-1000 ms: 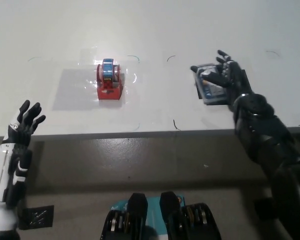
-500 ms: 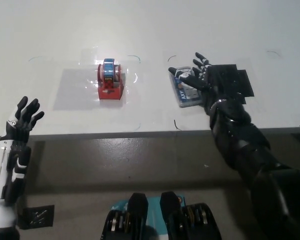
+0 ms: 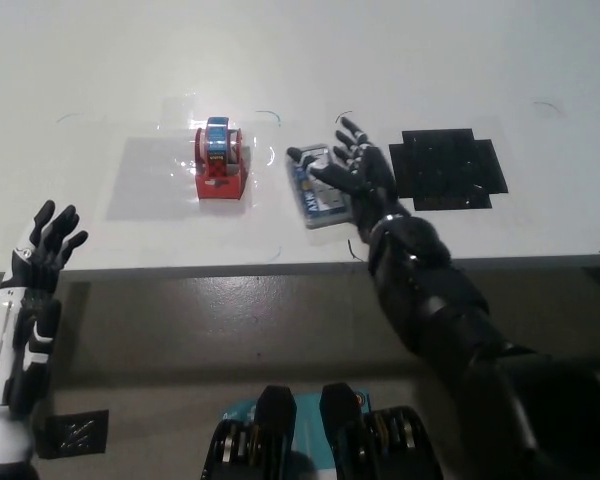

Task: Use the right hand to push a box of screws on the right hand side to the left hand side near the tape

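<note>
Black, the right hand (image 3: 352, 172) is lying with spread fingers (image 3: 322, 171) on the box of screws (image 3: 317, 190) just right of the tape (image 3: 219, 161), while the white left hand (image 3: 42, 245) is resting open off the surface (image 3: 100, 80).

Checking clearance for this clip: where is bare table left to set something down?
Free: between the tape dispenser and the left hand; also right of the black mat. Crowded: the gap between dispenser and screw box, under the right hand.
</note>
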